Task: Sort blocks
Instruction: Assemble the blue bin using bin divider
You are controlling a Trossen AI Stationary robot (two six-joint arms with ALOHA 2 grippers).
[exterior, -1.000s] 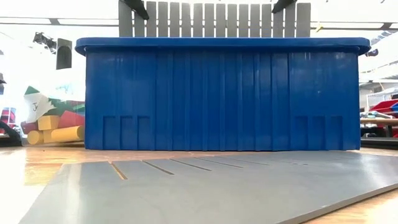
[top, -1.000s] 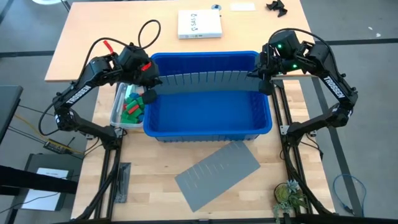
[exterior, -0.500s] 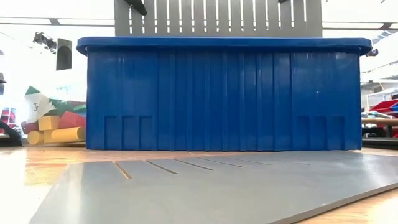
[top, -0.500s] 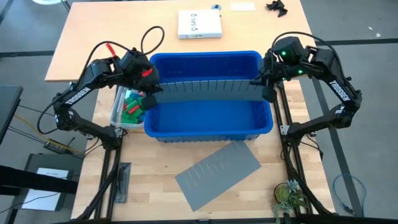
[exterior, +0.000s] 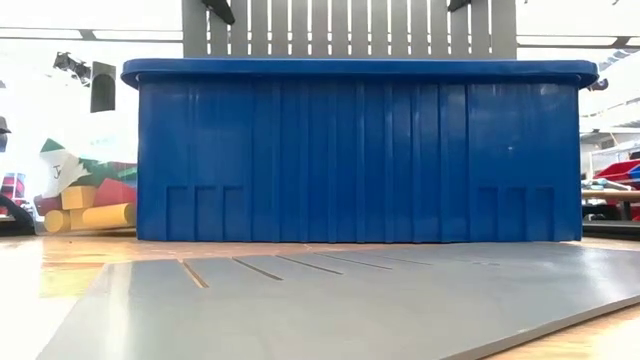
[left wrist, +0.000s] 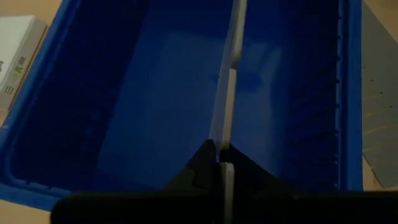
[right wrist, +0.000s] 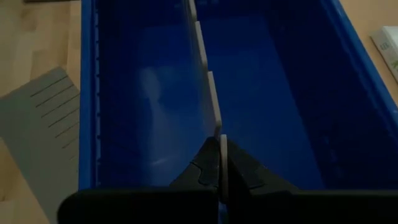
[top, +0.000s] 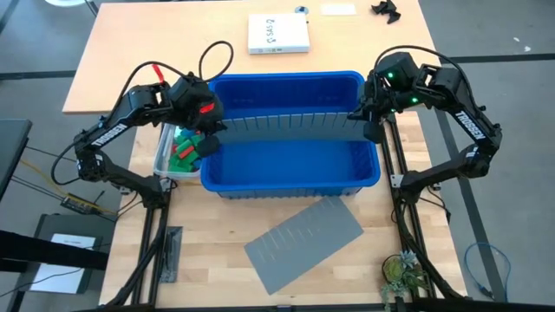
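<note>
Wooden bench (top: 113, 69) carries one large blue bin (top: 290, 178), two grey slotted dividers: one (top: 290, 126) upright across the bin, one (top: 303, 243) flat in front. Left fingers (top: 208, 139) and right fingers (top: 369, 126) pinched tight on the upright divider's ends. Blocks (top: 184, 149), red and green, in one clear tub (top: 165, 165) beside the bin's left wall; count unclear

From above I read "TROSSEN" in white letters along the dark right robot arm (top: 474, 128) and again along the dark left robot arm (top: 110, 130). Handwriting on the white flat box (top: 277, 33) is illegible.
</note>
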